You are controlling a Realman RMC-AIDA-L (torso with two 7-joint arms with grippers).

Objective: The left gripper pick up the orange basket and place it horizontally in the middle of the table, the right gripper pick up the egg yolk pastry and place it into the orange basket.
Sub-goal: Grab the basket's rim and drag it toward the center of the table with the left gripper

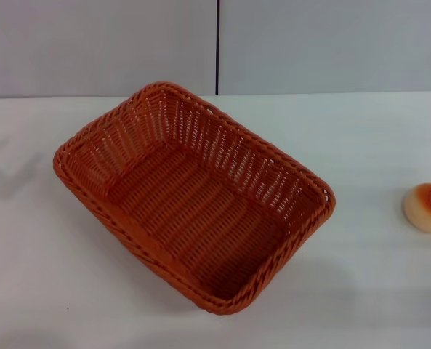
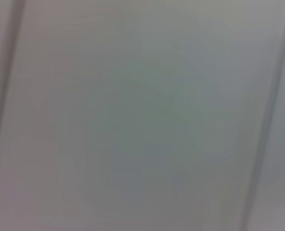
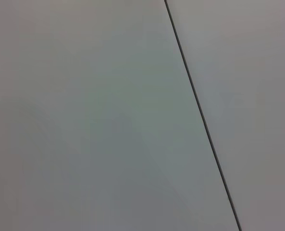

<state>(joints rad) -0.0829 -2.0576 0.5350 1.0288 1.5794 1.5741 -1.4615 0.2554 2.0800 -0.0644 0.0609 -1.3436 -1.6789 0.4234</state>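
The orange basket (image 1: 193, 193) stands on the white table (image 1: 368, 145), left of centre in the head view. It is turned diagonally, one corner toward the back wall and one toward the front edge, and nothing lies inside it. The egg yolk pastry (image 1: 427, 207) rests on the table at the far right edge of that view, well apart from the basket. Neither gripper shows in any view. Both wrist views show only a plain grey surface.
A grey panelled wall (image 1: 324, 43) with a dark vertical seam (image 1: 218, 43) runs behind the table. The same kind of dark seam (image 3: 200, 115) crosses the right wrist view. Bare tabletop lies between the basket and the pastry.
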